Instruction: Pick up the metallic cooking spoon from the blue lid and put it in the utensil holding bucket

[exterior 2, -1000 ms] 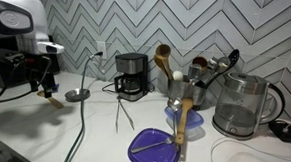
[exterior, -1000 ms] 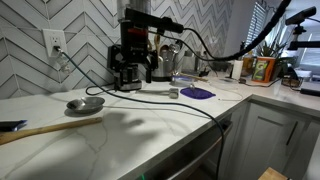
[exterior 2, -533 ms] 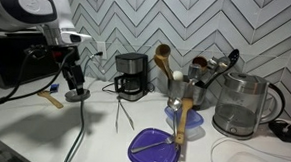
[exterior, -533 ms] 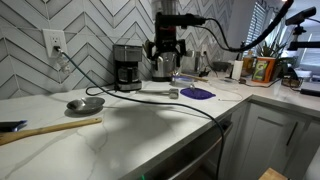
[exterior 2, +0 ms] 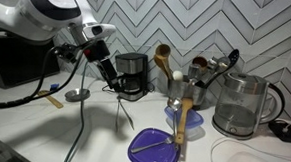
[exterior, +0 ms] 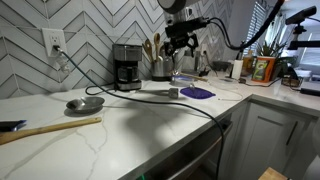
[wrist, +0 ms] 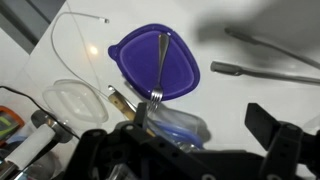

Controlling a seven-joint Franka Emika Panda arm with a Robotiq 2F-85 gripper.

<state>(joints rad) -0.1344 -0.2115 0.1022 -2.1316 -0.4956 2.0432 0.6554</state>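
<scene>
The blue lid (wrist: 155,63) lies flat on the white counter; it also shows in both exterior views (exterior: 197,92) (exterior 2: 154,145). A metallic utensil (wrist: 160,62) lies across it, and its end shows tines in the wrist view. The utensil bucket (exterior 2: 182,93) stands by the back wall, full of spoons; it also shows beside the coffee maker (exterior: 160,68). My gripper (wrist: 205,125) is open and empty. It hangs in the air above the counter (exterior: 180,42) (exterior 2: 111,71), short of the lid.
A black coffee maker (exterior: 126,68) and a glass kettle (exterior 2: 242,106) stand by the wall. A metal ladle (exterior: 85,103) and a wooden spoon (exterior: 50,128) lie on the counter. A black cable (exterior: 190,108) crosses it. A clear plastic container (wrist: 75,100) lies near the blue lid.
My arm has swung across the counter from over the ladle and coffee maker toward the blue lid and the bucket. The gripper stays open. Nothing on the counter has moved.
</scene>
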